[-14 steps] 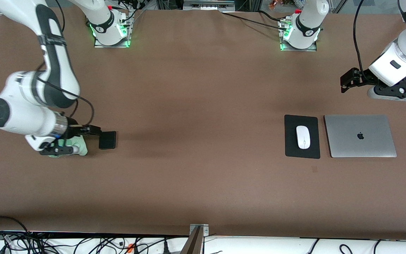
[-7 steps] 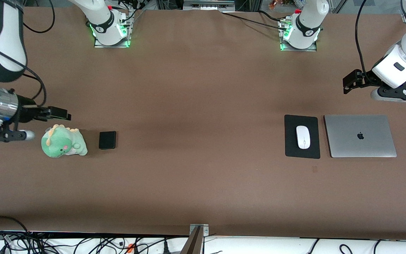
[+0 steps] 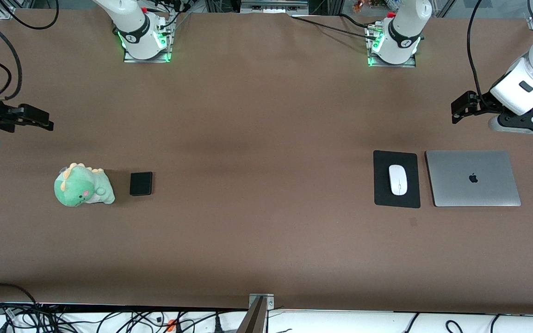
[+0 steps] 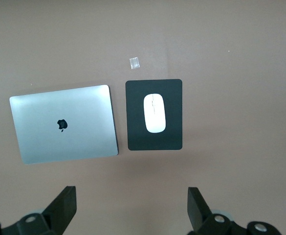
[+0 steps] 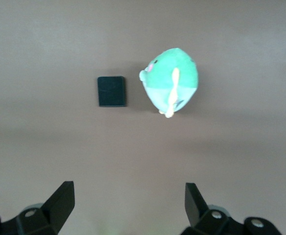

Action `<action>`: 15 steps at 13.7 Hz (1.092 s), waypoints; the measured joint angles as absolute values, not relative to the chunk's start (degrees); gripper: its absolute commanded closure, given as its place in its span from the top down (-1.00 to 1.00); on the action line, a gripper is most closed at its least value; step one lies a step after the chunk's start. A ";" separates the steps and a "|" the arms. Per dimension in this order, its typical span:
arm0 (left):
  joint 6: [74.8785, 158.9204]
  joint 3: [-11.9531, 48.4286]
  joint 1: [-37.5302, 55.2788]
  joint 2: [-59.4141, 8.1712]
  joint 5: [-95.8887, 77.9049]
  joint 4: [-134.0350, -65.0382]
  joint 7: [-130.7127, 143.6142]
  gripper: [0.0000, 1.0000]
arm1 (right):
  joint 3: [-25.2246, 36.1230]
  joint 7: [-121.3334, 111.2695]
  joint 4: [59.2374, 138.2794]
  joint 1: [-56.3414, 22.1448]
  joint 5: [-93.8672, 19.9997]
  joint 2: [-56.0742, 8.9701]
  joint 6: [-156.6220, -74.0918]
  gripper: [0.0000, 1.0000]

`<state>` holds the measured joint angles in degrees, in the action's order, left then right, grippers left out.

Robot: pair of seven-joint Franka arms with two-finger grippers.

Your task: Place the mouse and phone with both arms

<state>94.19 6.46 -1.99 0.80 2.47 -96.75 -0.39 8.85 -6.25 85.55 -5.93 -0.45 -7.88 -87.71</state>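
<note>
The white mouse (image 3: 398, 179) lies on a black pad (image 3: 382, 194) toward the left arm's end of the table. It also shows in the left wrist view (image 4: 155, 113). The black phone (image 3: 141, 183) lies flat on the table beside a green plush dinosaur (image 3: 83, 186), toward the right arm's end. It also shows in the right wrist view (image 5: 111, 91). My right gripper (image 3: 40, 122) is open and empty, up in the air over bare table at the right arm's end. My left gripper (image 3: 460, 107) is open and empty, up over bare table above the laptop's end.
A closed silver laptop (image 3: 473, 178) lies beside the black pad, toward the left arm's end. A small tape mark (image 3: 413, 222) sits on the table nearer to the front camera than the pad. Cables hang along the table's front edge.
My right gripper rose and drew back toward the right arm's end of the table, uncovering the plush. The phone stays beside the plush. The left arm shifted only slightly.
</note>
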 measured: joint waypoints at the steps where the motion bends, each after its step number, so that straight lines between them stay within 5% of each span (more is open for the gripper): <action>1: 94.19 6.48 -1.99 0.80 2.47 -96.67 -0.39 1.00 | 8.43 -6.24 85.55 -5.72 0.48 -7.51 -87.71 1.00; 15: 96.45 7.26 -1.96 0.56 3.56 -96.31 -0.39 1.00 | 7.64 -6.05 85.53 -5.57 0.51 -7.81 -93.31 1.00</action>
<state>96.45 7.26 -1.96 0.56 3.56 -96.31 -0.39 7.64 -6.05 85.53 -5.57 0.51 -7.81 -93.31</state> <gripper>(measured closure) 0.000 0.000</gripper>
